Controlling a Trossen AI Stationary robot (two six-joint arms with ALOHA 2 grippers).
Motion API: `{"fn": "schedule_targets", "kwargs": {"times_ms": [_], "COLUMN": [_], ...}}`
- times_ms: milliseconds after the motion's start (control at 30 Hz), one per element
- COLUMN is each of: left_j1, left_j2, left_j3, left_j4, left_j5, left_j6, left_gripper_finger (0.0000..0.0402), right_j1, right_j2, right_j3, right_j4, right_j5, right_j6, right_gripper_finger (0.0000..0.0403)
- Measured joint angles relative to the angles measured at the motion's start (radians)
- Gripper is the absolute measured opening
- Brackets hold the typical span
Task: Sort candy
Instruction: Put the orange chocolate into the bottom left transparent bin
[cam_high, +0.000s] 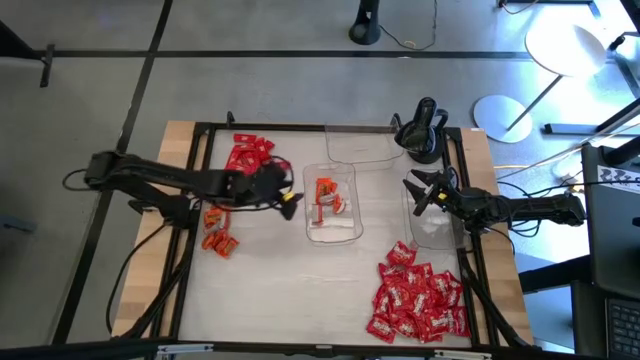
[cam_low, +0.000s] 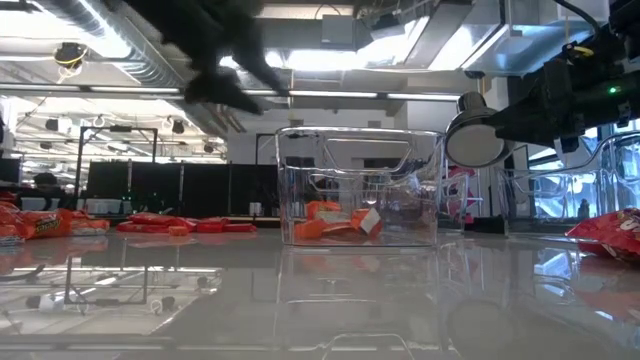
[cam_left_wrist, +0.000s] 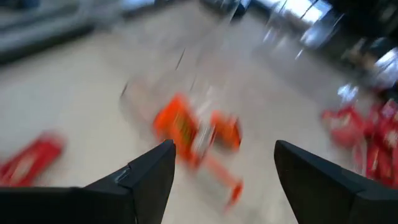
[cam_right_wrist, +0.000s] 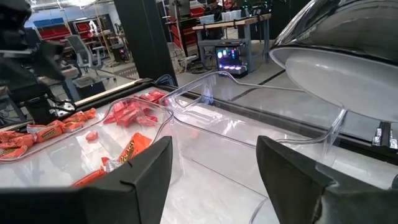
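Left claw (cam_high: 291, 199): fingers wide apart, empty, positioned just left of the centre clear tray (cam_high: 345, 228). Orange candy (cam_high: 327, 197) lies inside that tray. Right claw (cam_high: 418, 192): fingers apart, empty, above the right-hand clear tray (cam_high: 436, 235). Red candy pile (cam_high: 418, 301) rests on the tabletop (cam_high: 280, 290).

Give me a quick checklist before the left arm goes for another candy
1. Left gripper open and empty: ok.
2. Orange candies lying inside the middle tray: ok.
3. Orange candies left to pick near the table's left edge: ok.
4. Right gripper open, over the right tray, clear of the left arm: ok.
5. Red pile at the front right, out of the way: ok.
6. Far tray empty: ok.
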Motion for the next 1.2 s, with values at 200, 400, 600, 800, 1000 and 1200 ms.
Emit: {"fn": "schedule_targets", "kwargs": {"times_ms": [200,400,600,800,1000,1200], "left_j1": [-0.096,-0.173,-0.239,-0.289,-0.347,-0.384], "left_j2": [-0.069,-0.064,-0.032,-0.006,0.033,0.070], "left_j3": [0.000,0.000,0.000,0.000,-0.040,-0.081], "left_j4": [-0.366,-0.551,-0.658,-0.706,-0.708,-0.708], "left_j5": [0.002,0.104,0.200,0.271,0.326,0.385], "left_j6": [-0.273,-0.471,-0.589,-0.680,-0.769,-0.826], "left_gripper_finger": [0.0263,0.0263,0.0263,0.0263,0.0263,0.0263], "right_j1": [0.000,0.000,0.000,0.000,0.000,0.000], "right_j2": [0.000,0.000,0.000,0.000,0.000,0.000], "right_j3": [0.000,0.000,0.000,0.000,0.000,0.000], "right_j4": [-0.003,-0.004,-0.005,-0.005,-0.005,-0.004], "right_j5": [0.000,0.000,0.000,0.000,0.000,0.000], "right_j6": [0.000,-0.008,-0.008,-0.008,-0.008,-0.008], "right_gripper_finger": [0.0230,0.0230,0.0230,0.0230,0.0230,0.0230]}}
